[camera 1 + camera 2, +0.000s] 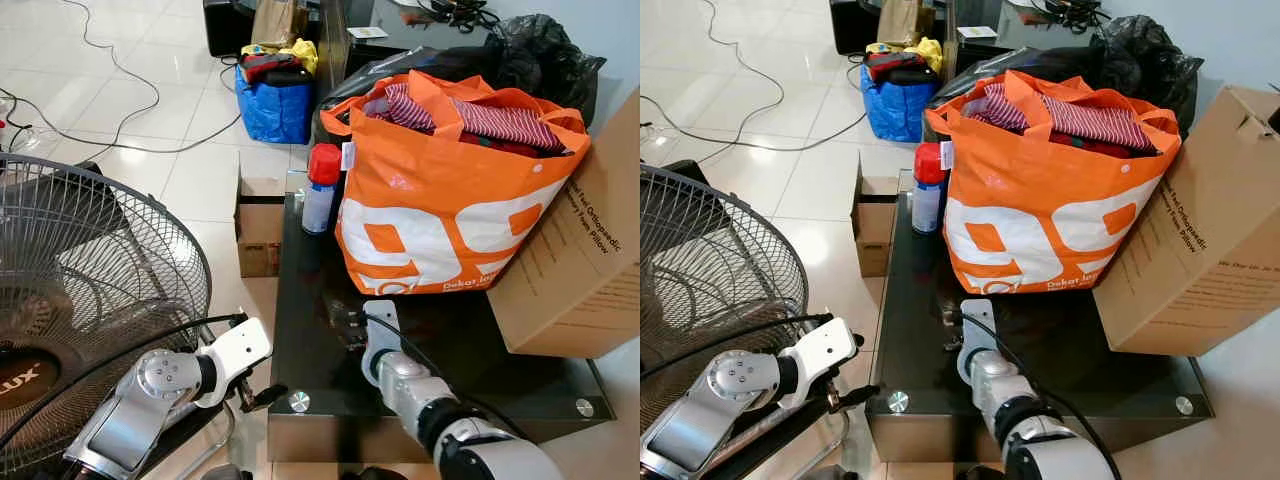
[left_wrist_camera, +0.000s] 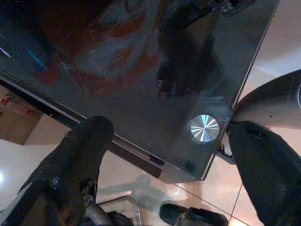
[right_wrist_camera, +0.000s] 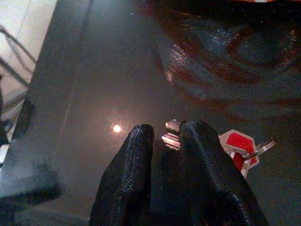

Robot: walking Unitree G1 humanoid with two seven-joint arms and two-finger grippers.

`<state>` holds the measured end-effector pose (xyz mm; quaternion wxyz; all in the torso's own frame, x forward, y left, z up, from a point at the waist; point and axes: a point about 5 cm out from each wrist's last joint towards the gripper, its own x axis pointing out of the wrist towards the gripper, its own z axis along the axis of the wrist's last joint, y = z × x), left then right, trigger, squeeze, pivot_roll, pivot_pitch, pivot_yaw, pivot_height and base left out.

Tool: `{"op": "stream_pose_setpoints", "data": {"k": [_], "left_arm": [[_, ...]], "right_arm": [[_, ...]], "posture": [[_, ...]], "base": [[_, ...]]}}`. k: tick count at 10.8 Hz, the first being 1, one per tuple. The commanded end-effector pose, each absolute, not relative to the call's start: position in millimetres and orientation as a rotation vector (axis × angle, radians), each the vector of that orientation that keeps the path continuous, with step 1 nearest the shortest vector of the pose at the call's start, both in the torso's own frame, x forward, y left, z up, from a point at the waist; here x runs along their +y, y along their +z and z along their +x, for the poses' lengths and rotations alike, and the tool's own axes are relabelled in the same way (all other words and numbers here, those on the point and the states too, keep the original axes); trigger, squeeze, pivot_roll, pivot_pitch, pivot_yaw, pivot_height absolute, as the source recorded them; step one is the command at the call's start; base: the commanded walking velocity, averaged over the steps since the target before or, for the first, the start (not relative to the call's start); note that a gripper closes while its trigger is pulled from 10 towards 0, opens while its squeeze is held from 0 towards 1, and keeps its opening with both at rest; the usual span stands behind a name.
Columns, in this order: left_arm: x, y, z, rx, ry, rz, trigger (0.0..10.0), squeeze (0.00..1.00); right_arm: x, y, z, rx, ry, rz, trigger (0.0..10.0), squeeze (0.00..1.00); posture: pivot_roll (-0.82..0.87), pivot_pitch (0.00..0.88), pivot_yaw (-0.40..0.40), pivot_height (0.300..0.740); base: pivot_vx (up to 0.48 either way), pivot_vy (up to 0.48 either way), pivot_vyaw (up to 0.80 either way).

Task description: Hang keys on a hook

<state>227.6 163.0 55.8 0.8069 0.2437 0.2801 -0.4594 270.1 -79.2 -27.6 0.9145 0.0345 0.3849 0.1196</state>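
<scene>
1. My right gripper point(image 3: 164, 136) is down on the black glass table point(image 1: 300, 300), just in front of the orange bag point(image 1: 440, 200). In the wrist view its two fingers sit nearly together right at the keys point(image 3: 214, 141), which lie flat on the glass with a red tag. Can't tell for sure if the metal is pinched between the pads yet.
2. The left gripper point(image 2: 169, 155) hangs off the near table corner, fingers spread wide, holding nothing.
3. To do this well, I'd say squeeze on the ring or key shanks, not the tag, and lift straight up. Flat keys on slick glass will probably skate away.
4. Table's crowded: a spray can point(image 1: 321, 188), a cardboard box point(image 1: 580, 260), and a standing fan point(image 1: 90, 290) beside my left arm.
5. Tiled floor, cables, a blue bag point(image 1: 272, 105) further back. No hook anywhere yet.
</scene>
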Motion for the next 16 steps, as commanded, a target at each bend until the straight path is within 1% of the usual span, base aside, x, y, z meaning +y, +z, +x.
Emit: {"op": "stream_pose_setpoints", "data": {"k": [1,2,3,5,7,8,10,12,13,14,15,16], "left_arm": [[160,58,229,0.587,-0.995,0.528,10.0,0.32],[158,58,232,0.582,-0.991,0.527,10.0,0.32],[158,58,234,0.581,-0.989,0.527,10.0,0.32],[153,57,237,0.574,-0.985,0.522,10.0,0.32],[151,56,239,0.568,-0.983,0.520,10.0,0.32],[149,55,240,0.562,-0.979,0.517,10.0,0.31],[148,54,241,0.562,-0.978,0.515,10.0,0.31],[145,52,242,0.559,-0.982,0.514,10.0,0.32],[142,51,243,0.556,-0.988,0.511,10.0,0.31],[138,48,244,0.556,-1.004,0.508,10.0,0.31],[135,47,244,0.556,-1.014,0.506,10.0,0.32],[131,46,244,0.551,-1.024,0.503,10.0,0.31]], "right_arm": [[-84,-39,257,0.870,0.273,0.081,10.0,0.00],[-93,-41,254,0.868,0.371,0.093,10.0,0.00],[-97,-41,253,0.869,0.410,0.086,10.0,0.00],[-118,-42,247,0.871,0.575,0.042,10.0,0.00],[-134,-39,247,0.861,0.636,-0.015,10.0,0.00],[-149,-34,251,0.842,0.640,-0.046,10.0,0.00],[-149,-15,261,0.740,0.700,0.070,10.0,0.00],[-150,-7,262,0.688,0.729,0.096,10.0,0.00],[-153,-2,263,0.661,0.695,0.119,10.0,0.97],[-166,-2,270,0.659,0.454,0.118,10.0,1.00],[-173,-6,269,0.678,0.315,0.128,10.0,1.00],[-174,-10,262,0.691,0.249,0.126,10.0,1.00]], "posture": [[0.07,0.054,-0.092,0.740],[0.06,0.038,-0.097,0.740],[0.06,0.022,-0.102,0.740],[0.05,0.000,-0.108,0.740],[0.04,0.000,-0.114,0.740],[0.04,0.000,-0.118,0.740],[0.04,0.000,-0.125,0.740],[0.03,0.000,-0.130,0.740],[0.02,0.000,-0.136,0.740],[0.01,0.000,-0.138,0.740],[0.01,0.000,-0.140,0.740],[0.00,0.000,-0.143,0.740]], "base": [[0.000,0.000,0.00],[0.000,0.000,0.00],[0.000,0.000,0.00],[0.000,0.000,0.00],[0.000,0.000,0.00],[0.000,0.000,0.00],[0.000,0.000,0.00],[0.000,0.000,0.00],[0.000,0.000,0.00],[0.000,0.000,0.00],[0.000,0.000,0.00],[0.000,0.000,0.00]]}}
